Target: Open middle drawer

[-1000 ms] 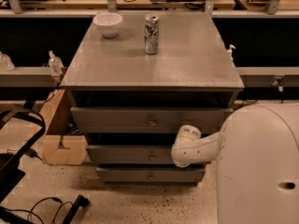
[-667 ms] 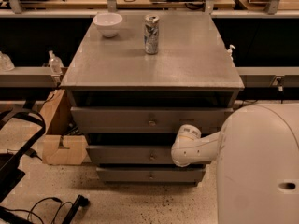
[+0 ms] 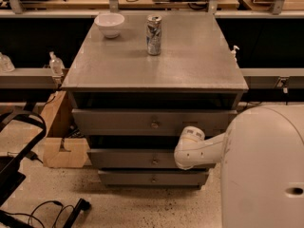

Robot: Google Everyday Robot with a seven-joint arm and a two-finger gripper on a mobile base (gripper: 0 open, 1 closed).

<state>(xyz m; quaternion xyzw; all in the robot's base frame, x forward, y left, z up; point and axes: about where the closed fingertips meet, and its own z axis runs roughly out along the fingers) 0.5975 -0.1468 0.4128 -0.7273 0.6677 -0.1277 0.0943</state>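
The grey cabinet (image 3: pixel 152 65) has three drawers. The middle drawer (image 3: pixel 123 158) is slim and wide, with a small brass knob (image 3: pixel 154 161) at its centre. Its front stands a little forward of the lowest drawer (image 3: pixel 128 178). The taller top drawer (image 3: pixel 114 121) is above it. My white arm reaches in from the right, and my gripper (image 3: pixel 184 156) is at the end of it, against the right part of the middle drawer's front, to the right of the knob. The arm's white wrist hides the gripper's tip.
A white bowl (image 3: pixel 109 24) and a drink can (image 3: pixel 153 28) stand on the cabinet top. My white body (image 3: pixel 266 170) fills the lower right. A cardboard box (image 3: pixel 59 137) sits left of the cabinet. Cables and a black frame (image 3: pixel 19 175) lie on the floor at the lower left.
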